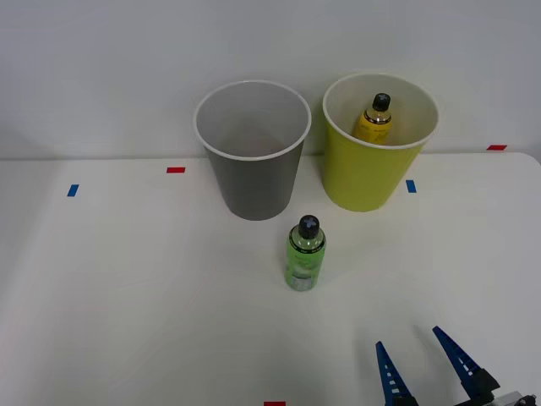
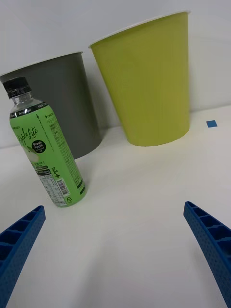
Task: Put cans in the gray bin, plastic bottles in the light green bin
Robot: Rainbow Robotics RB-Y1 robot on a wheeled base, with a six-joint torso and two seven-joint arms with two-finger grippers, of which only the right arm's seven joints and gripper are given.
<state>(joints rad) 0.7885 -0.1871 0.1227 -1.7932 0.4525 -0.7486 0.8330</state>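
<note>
Green bottle [image 1: 305, 253] stood upright on the white table [image 1: 127, 296], just in front of the gray bin [image 1: 253, 150] and a little toward the light green bin [image 1: 379, 144], touching neither. The yellow-orange bottle [image 1: 376, 119] already sat inside the light green bin, its black cap and shoulders showing against the cream inner wall. The gray bin's visible inside looked bare, and no can was seen on the table. The right gripper [image 1: 420, 362] hung low at the near edge of the table, nearer the robot than the green bottle and off toward the robot's right, well apart from it; its blue ribbed fingers [image 2: 19, 240] were spread wide with nothing between them. In the wrist view the bottle stood off-centre between the fingers, closer to one of them. Judged step: approach to the second bottle, the first one done. Next move would likely call for shifting the gripper leftward and forward until the bottle body lay centred between the fingers, then closing at mid-label, since a tall narrow bottle could tip if one finger touched first.
</note>
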